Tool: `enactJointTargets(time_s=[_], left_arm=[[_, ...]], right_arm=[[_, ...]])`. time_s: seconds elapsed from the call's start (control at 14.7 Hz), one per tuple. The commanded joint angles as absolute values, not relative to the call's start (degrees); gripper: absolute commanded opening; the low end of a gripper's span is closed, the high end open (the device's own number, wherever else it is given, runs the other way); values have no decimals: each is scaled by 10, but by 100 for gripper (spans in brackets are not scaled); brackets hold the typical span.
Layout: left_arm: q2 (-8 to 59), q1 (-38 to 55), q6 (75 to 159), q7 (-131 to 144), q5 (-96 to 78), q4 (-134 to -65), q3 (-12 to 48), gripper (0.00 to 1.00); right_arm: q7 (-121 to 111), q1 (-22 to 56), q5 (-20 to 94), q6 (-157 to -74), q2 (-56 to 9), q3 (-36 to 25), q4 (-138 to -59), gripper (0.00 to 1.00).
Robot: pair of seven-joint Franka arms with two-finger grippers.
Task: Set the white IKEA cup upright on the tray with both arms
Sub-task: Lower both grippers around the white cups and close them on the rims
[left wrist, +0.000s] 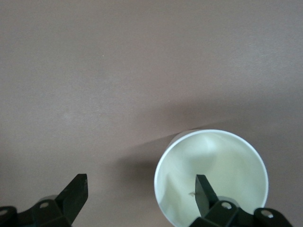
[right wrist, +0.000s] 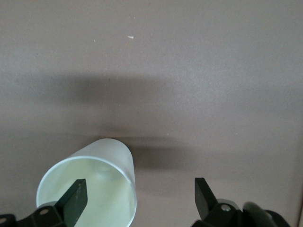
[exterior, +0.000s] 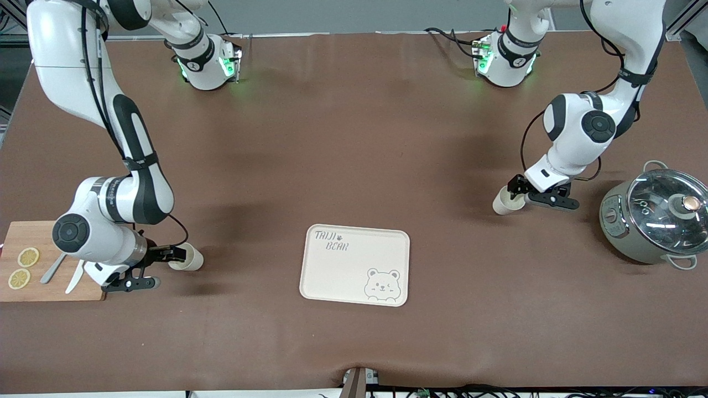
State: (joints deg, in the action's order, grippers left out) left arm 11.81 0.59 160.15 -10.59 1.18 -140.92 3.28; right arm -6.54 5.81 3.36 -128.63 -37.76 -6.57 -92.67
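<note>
A: Front view first. Where was the tray (exterior: 354, 265)?

B: It lay flat on the brown table (exterior: 354, 138), bare, with the bear drawing at its corner toward the left arm's end. I'll place everything from it.

A: And the cups?

B: There were two white cups. One cup (exterior: 187, 257) sat well apart from the tray toward the right arm's end of the table, tilted or on its side, I couldn't tell which. The other cup (exterior: 506, 202) sat toward the left arm's end and farther from the front camera than the tray. Neither was on the tray.

A: The grippers?

B: The right gripper (exterior: 166, 255) was down at the first cup, spread wide. In the right wrist view one finger (right wrist: 75, 197) sat inside the cup's mouth (right wrist: 87, 191), the other well outside, so nothing was clamped.

A: And the left?

B: The left gripper (exterior: 519, 189) was at the second cup, also spread. The left wrist view showed one finger (left wrist: 204, 191) inside the rim (left wrist: 210, 177) and the other out over the table.

A: Anything else?

B: A wooden board (exterior: 33, 276) with lemon slices (exterior: 23, 268) lay past the first cup, and a lidded pot (exterior: 655, 214) stood past the second.
</note>
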Motion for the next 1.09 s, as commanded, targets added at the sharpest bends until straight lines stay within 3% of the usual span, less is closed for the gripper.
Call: enactJointTargets(time_s=[0.0,0.14,0.2,0.27,0.34,0.68,0.82,1.02], left_arm=[[117,4,1614,-108,19,-1415,37,100],[121,5,1614,-109,20,-1413,37,100],[124,5,1614,-106,20,-1412,39,89],[127,4,1613,-92,14,-1411,43,39],[132,4,1612,-86,14,-1411,46,0],[141,6,1612,-96,14,-1407,47,0],[141,5,1612,-96,14,-1405,47,0],[143,7,1612,-94,14,-1391,47,0]], right_arm=[[-83,57,35,-1312,-373,-64,-952,100],[-83,58,35,-1341,-374,-63,-969,100],[-83,59,35,-1347,-374,-62,-972,100],[-83,58,35,-1348,-375,-59,-972,100],[-83,58,35,-1347,-375,-59,-972,100],[-83,58,35,-1347,-375,-59,-971,100],[-83,58,35,-1347,-375,-56,-971,68],[-83,57,36,-1348,-378,-53,-969,29]])
